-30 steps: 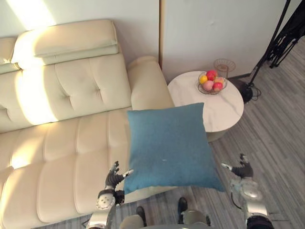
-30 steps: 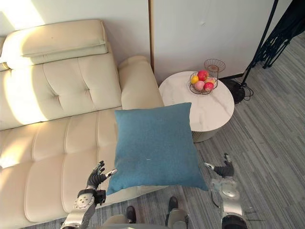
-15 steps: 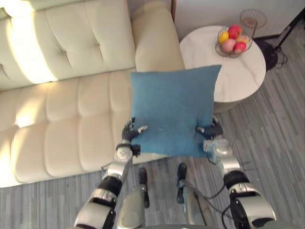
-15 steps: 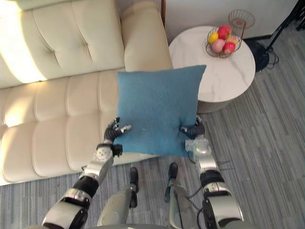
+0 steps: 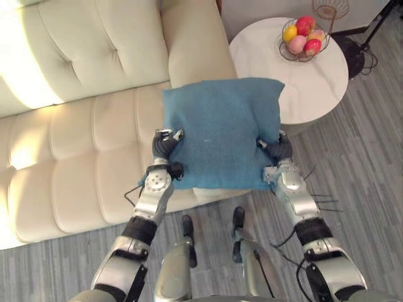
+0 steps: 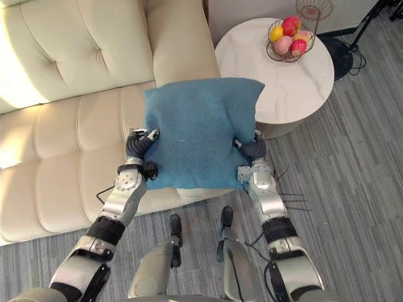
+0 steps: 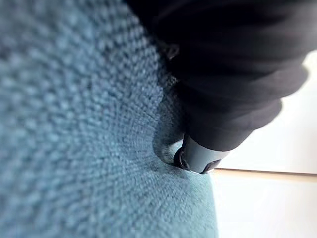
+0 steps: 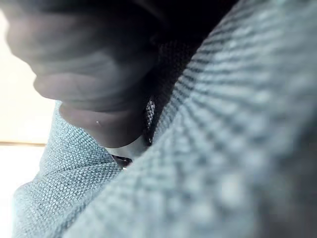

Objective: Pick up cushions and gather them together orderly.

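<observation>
Left hand: fingers curled over the left edge of the blue cushion, thumb on top. In the left wrist view a fingertip digs into the weave. Right hand grips the right edge the same way. Cushion spans both hands over the front edge of the cream sofa, by its armrest; probably off the seat, hard to tell. Its far right corner overlaps the round white table with the fruit bowl. Sofa seat runs left, plank floor right.
</observation>
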